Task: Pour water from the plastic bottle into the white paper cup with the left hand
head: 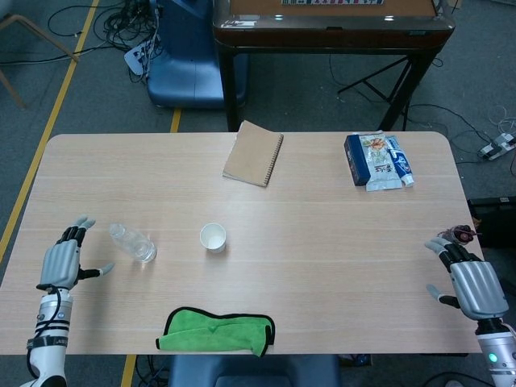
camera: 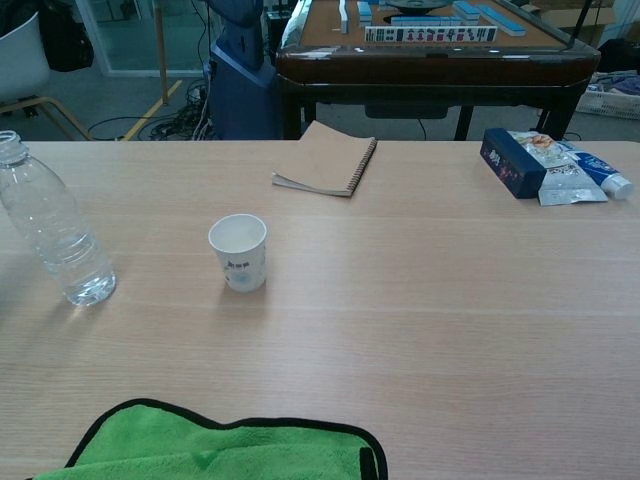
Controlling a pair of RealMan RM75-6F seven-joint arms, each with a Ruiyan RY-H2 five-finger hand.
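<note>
A clear plastic bottle (head: 134, 243) (camera: 54, 228) stands upright on the table's left part, uncapped, with a little water at the bottom. The white paper cup (head: 213, 237) (camera: 239, 252) stands upright to the bottle's right, apart from it. My left hand (head: 64, 259) hovers over the table's left edge, a short gap left of the bottle, fingers spread and holding nothing. My right hand (head: 470, 281) is at the table's right edge, far from both, fingers apart and empty. Neither hand shows in the chest view.
A green cloth (head: 216, 331) (camera: 215, 451) lies at the near edge. A brown spiral notebook (head: 254, 153) (camera: 327, 160) lies at the back middle. A dark blue box with packets and a tube (head: 377, 160) (camera: 547, 164) sits at the back right. The wooden table (head: 322, 242) is broad.
</note>
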